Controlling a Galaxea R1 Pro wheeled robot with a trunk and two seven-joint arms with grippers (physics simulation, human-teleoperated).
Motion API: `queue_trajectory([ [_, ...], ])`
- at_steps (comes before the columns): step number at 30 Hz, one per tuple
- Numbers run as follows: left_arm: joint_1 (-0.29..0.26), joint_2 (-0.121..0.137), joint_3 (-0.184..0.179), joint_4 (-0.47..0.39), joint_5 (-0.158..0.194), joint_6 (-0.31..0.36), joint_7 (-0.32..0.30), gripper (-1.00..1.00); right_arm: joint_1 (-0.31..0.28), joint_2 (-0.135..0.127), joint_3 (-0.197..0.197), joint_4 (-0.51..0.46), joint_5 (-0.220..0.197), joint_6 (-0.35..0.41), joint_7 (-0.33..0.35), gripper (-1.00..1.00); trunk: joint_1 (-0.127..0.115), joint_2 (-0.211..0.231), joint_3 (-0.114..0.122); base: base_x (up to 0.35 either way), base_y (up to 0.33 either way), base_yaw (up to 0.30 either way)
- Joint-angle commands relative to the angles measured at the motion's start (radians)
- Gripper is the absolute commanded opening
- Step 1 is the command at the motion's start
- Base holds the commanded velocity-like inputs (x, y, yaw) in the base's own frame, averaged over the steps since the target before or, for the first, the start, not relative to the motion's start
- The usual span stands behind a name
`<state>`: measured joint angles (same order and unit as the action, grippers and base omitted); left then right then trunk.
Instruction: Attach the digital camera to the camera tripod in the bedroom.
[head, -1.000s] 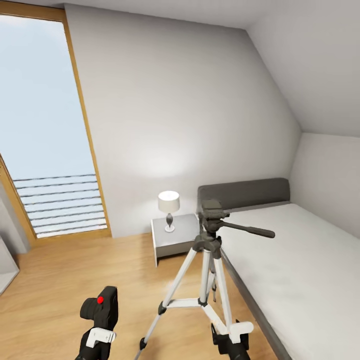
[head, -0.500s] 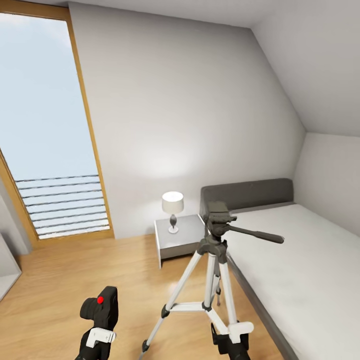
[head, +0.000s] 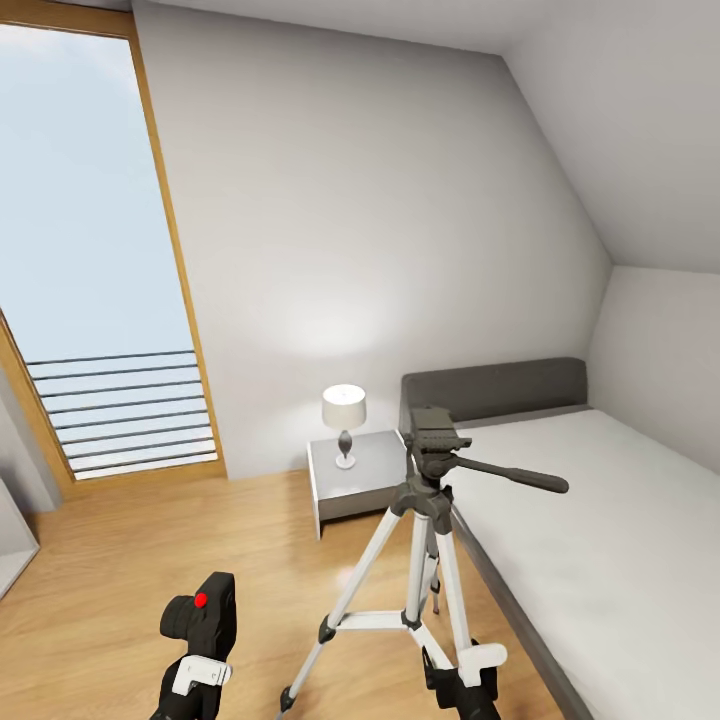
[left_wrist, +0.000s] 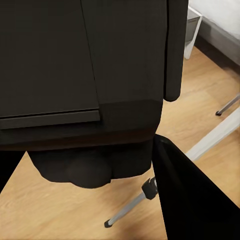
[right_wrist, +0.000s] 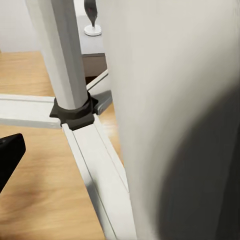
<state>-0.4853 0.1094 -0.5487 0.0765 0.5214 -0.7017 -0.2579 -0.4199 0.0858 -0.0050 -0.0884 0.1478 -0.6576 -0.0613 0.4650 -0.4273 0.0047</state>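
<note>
- The left gripper (head: 197, 672) sits near, low at the left, clenched on the digital camera (head: 203, 618), which stands upright with its red button on top; pickup looks done.
- The camera tripod (head: 425, 520) stands at centre on the wood floor (head: 130, 560), just beside the bed (head: 590, 520), its black head bare, so mounting is left.
- The right gripper (head: 462, 672) is near, low at the right, against 1 tripod leg; I cannot tell whether it grips.

Bedroom: bed (head: 590, 500), bedside lamp (head: 344, 420).
</note>
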Motion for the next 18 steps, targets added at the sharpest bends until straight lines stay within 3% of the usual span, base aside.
queue_trajectory([
  [1,-0.001,0.0,-0.005,0.003,0.009,-0.004,-0.006,-1.0,0.0,0.0,-0.001,0.001,0.009,-0.002,-0.007,1.0,0.0,-0.001,0.0,0.0,0.0,0.0],
  [13,-0.001,0.0,-0.005,0.003,0.009,-0.004,-0.006,-1.0,0.0,-0.001,-0.001,0.001,0.009,-0.002,-0.009,1.0,0.0,-0.001,0.0,0.0,0.0,0.0],
  [14,-0.001,0.0,-0.005,0.003,0.009,-0.004,-0.006,-1.0,0.0,-0.001,-0.001,0.002,0.009,-0.002,-0.009,-1.0,0.0,-0.001,0.0,0.0,0.0,0.0],
  [18,-0.001,0.0,-0.005,0.003,0.009,-0.004,-0.006,-1.0,0.0,-0.001,-0.001,0.002,0.009,-0.003,-0.008,-1.0,0.0,-0.001,0.0,0.0,0.0,0.0],
])
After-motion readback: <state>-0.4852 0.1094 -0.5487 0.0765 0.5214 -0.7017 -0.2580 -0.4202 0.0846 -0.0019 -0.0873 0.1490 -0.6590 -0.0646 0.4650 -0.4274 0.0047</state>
